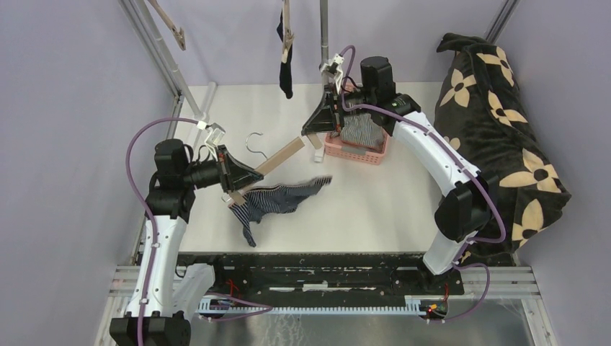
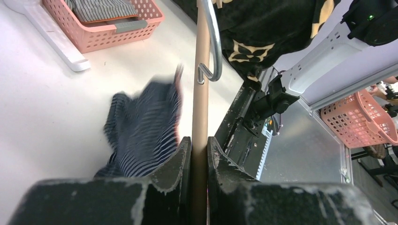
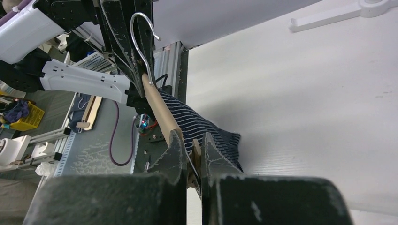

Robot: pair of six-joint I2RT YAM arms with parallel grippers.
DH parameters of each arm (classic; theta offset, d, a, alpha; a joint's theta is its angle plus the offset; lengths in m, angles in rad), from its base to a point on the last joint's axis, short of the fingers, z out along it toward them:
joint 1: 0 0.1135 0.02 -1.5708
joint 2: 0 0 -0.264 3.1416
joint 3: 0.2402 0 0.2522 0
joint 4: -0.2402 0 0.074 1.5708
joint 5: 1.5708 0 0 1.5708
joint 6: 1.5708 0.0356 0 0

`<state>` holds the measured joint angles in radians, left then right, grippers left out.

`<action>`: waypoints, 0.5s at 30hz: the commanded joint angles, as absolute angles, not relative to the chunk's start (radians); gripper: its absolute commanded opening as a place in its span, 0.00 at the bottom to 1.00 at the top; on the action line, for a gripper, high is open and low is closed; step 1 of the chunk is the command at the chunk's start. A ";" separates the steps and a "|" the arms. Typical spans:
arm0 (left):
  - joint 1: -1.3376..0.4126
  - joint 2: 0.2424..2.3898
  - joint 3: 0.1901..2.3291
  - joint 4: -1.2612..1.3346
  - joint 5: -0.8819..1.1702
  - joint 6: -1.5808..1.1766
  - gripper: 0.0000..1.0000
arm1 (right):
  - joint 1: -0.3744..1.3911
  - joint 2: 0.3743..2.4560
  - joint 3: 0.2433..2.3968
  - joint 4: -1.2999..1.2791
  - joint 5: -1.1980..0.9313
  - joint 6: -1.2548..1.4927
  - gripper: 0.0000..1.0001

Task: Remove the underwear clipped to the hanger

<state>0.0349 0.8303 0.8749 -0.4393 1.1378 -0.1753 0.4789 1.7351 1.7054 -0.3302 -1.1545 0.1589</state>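
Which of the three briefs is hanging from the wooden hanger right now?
The navy striped pair, draped below the hanger. The grey pair lies in the pink basket, and the black pair hangs from a clip at the back.

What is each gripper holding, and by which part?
Both grip the wooden hanger: the left gripper clamps its bar near the middle, the right gripper the clip at its right end.

navy striped underwear point(image 1: 277, 202), pink basket point(image 1: 358, 153), tan hanger point(image 1: 282, 158)
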 commanded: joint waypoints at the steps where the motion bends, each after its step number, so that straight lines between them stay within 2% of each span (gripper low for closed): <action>1: 0.035 0.823 0.885 -0.231 1.126 -0.290 0.03 | 0.507 1.718 1.740 -0.367 -1.194 0.104 0.00; 3: 0.035 0.826 0.888 -0.216 1.127 -0.298 0.03 | 0.508 1.713 1.741 -0.374 -1.168 0.101 0.02; 4: 0.034 0.828 0.892 -0.208 1.129 -0.303 0.03 | 0.508 1.711 1.747 -0.387 -1.152 0.096 0.29; 5: 0.034 0.827 0.893 -0.197 1.130 -0.309 0.03 | 0.507 1.709 1.751 -0.402 -1.132 0.085 0.50; 8: 0.034 0.822 0.906 -0.164 1.132 -0.327 0.03 | 0.508 1.698 1.749 -0.423 -1.062 0.057 0.73; 10: 0.034 0.817 0.919 -0.141 1.131 -0.335 0.03 | 0.507 1.689 1.739 -0.423 -1.025 0.051 0.84; 11: 0.034 0.812 0.924 -0.123 1.129 -0.345 0.03 | 0.507 1.682 1.730 -0.415 -1.004 0.051 0.95; 12: 0.035 0.809 0.927 -0.099 1.127 -0.360 0.03 | 0.507 1.673 1.717 -0.398 -0.985 0.054 0.99; 15: 0.034 0.811 0.934 -0.030 1.125 -0.397 0.03 | 0.508 1.632 1.645 -0.303 -0.945 0.079 1.00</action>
<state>0.0322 0.8303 0.8738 -0.1986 1.1248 -0.3077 0.5095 1.7203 1.7035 -0.4049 -1.0191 0.0750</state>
